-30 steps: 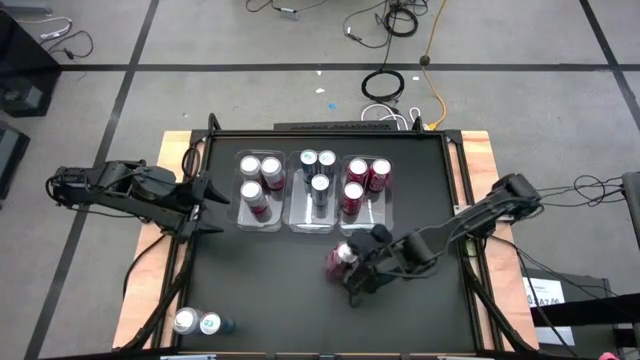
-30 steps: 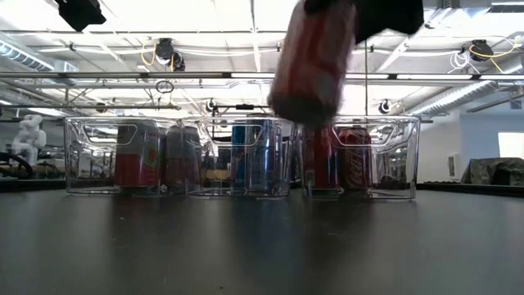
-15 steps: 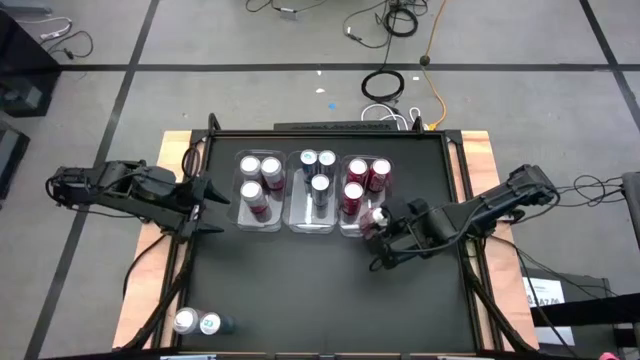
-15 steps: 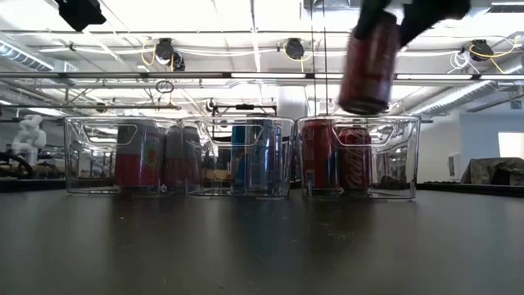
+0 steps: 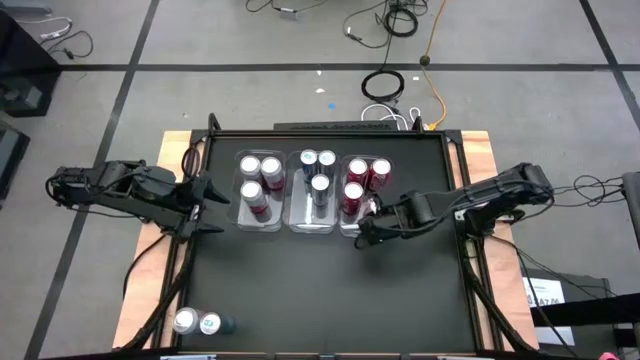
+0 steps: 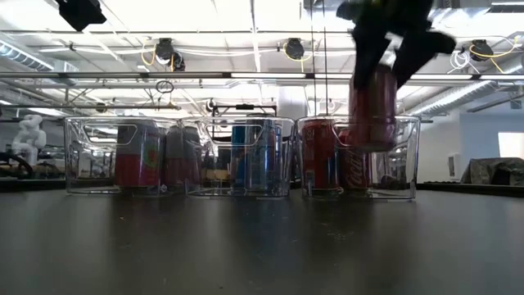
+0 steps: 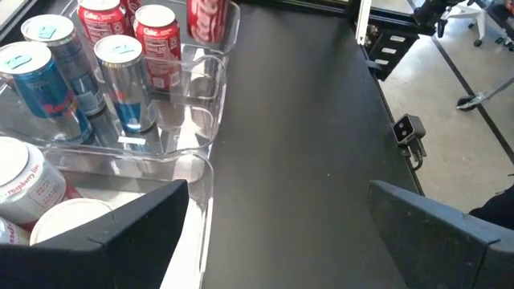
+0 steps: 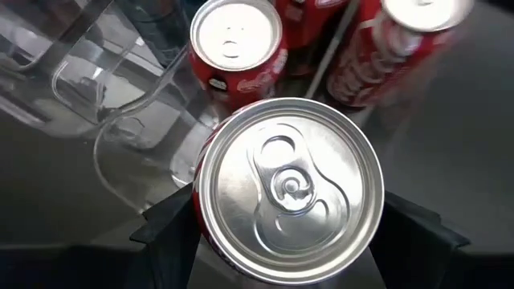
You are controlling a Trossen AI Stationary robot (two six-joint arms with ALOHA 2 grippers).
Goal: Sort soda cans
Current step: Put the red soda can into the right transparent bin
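Note:
My right gripper (image 5: 368, 224) is shut on a red soda can (image 6: 372, 111) with a silver top (image 8: 289, 185), held at the near end of the right clear bin (image 5: 366, 192). That bin holds red cans (image 8: 238, 42). The middle bin (image 5: 318, 192) holds silver-blue cans (image 7: 120, 80). The left bin (image 5: 258, 192) holds pinkish-red cans. Two more cans (image 5: 197, 322) stand at the table's near left corner. My left gripper (image 5: 207, 205) is open and empty beside the left bin, at the table's left edge. My right gripper pinches the red can between its two fingers (image 8: 170, 221) by the sides of its upper body (image 8: 202, 233), just under the silver top. The fingers come from above, pointing down. The can hangs upright and clear of the table, its lower part level with the bin's rim (image 6: 360, 119).
The three clear bins stand side by side at the table's far middle. The black table top (image 5: 300, 290) in front of them is bare. Wooden strips (image 5: 150, 250) and frame rails run along both sides of the table.
My right gripper has carried the red can from the middle of the table toward the far edge and the right, up to the right bin's near end. It has then gone down a little there. The can has come upright in the hold.

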